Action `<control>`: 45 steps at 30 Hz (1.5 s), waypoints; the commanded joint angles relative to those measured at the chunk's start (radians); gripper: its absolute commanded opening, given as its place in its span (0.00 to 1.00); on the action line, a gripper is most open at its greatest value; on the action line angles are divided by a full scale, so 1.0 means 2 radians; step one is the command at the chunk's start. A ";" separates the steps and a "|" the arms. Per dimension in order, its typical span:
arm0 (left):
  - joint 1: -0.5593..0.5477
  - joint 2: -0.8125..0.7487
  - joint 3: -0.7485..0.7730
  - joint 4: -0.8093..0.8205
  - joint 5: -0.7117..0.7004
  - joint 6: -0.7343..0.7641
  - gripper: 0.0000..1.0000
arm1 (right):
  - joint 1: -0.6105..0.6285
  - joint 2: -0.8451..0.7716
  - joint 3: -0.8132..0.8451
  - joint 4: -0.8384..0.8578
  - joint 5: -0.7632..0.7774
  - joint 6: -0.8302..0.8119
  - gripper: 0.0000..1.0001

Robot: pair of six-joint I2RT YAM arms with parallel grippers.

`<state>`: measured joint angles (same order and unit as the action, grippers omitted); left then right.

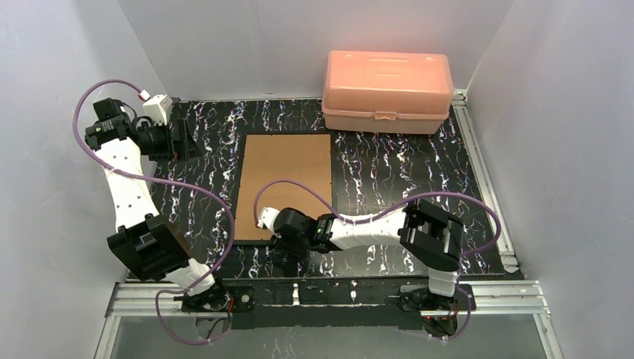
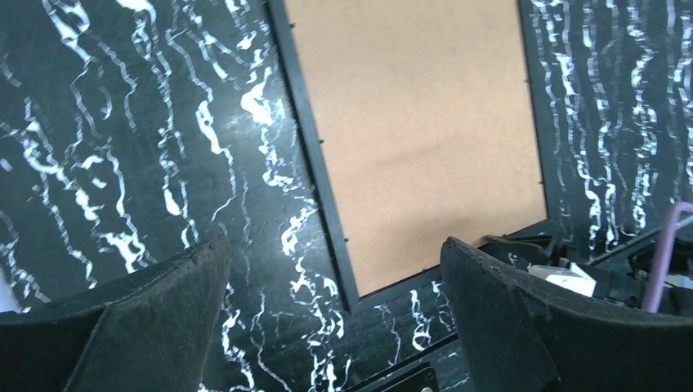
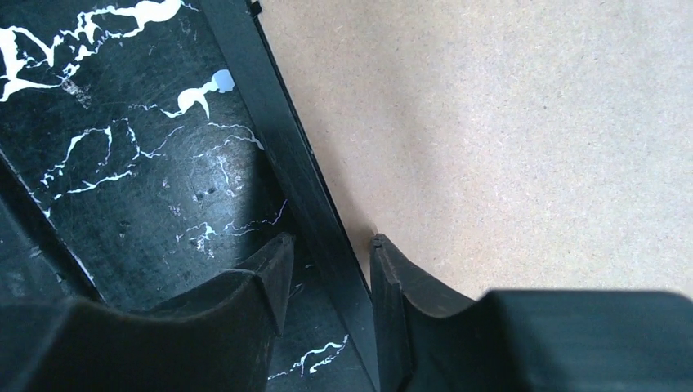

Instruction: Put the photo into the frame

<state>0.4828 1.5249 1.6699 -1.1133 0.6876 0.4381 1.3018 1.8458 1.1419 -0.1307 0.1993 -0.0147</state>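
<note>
The frame (image 1: 288,183) lies flat in the middle of the table with its brown fibreboard back up inside a thin black rim. My right gripper (image 1: 278,239) is low over its near edge. In the right wrist view the jaws (image 3: 327,245) straddle the black rim (image 3: 278,139): one finger rests on the brown back (image 3: 507,122), the other stands over the table with a thin gap to the rim. My left gripper (image 1: 183,138) hangs wide open and empty at the far left, looking down at the frame (image 2: 417,131). The photo is out of view.
A pink plastic box (image 1: 387,90) stands shut at the back right, just beyond the frame. White walls close in the table on three sides. A metal rail (image 1: 478,164) runs along the right edge. My right arm (image 2: 564,273) shows at the frame's near corner.
</note>
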 commanded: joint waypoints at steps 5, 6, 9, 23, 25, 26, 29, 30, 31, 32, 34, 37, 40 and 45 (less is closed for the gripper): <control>0.003 -0.052 -0.048 0.003 0.154 0.057 0.98 | 0.009 0.012 0.013 0.014 0.035 -0.005 0.29; 0.003 -0.061 -0.059 0.004 0.167 0.071 0.98 | 0.010 0.012 0.014 0.012 0.038 -0.003 0.26; 0.003 -0.082 -0.082 -0.014 0.202 0.137 0.98 | 0.010 0.007 0.019 0.010 0.053 0.002 0.14; 0.004 -0.156 -0.152 -0.217 0.194 0.542 0.98 | -0.023 -0.067 0.104 -0.031 0.037 0.034 0.01; 0.004 -0.176 -0.176 -0.219 0.182 0.590 0.98 | -0.031 -0.071 0.105 -0.035 0.024 0.037 0.01; 0.004 -0.189 -0.194 -0.208 0.172 0.607 0.98 | -0.035 -0.074 0.102 -0.039 0.018 0.038 0.01; 0.004 -0.241 -0.264 -0.146 0.152 0.644 0.98 | -0.049 -0.085 0.077 -0.041 0.013 0.062 0.31; 0.003 -0.258 -0.293 -0.115 0.145 0.647 0.98 | -0.059 -0.086 0.074 -0.050 0.022 0.082 0.38; 0.002 -0.276 -0.320 -0.079 0.139 0.644 0.98 | -0.074 -0.084 0.075 -0.070 0.039 0.105 0.41; -0.004 -0.289 -0.343 -0.050 0.131 0.638 0.98 | -0.090 -0.082 0.076 -0.091 0.062 0.135 0.45; -0.028 -0.299 -0.370 -0.006 0.103 0.604 0.98 | -0.137 -0.078 0.069 -0.135 0.079 0.192 0.52; -0.089 -0.285 -0.373 0.005 0.040 0.566 0.98 | -0.181 -0.070 0.053 -0.168 0.077 0.243 0.57; -0.114 -0.286 -0.384 -0.011 0.041 0.596 0.98 | -0.209 -0.067 0.030 -0.160 0.059 0.265 0.58; -0.153 -0.290 -0.402 -0.020 0.024 0.621 0.98 | -0.229 -0.042 0.020 -0.141 0.031 0.273 0.58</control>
<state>0.2214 0.9569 0.8940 -1.1259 0.7715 1.6268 0.8436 1.7187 1.1801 -0.4217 0.3069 0.4690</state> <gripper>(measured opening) 0.981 0.578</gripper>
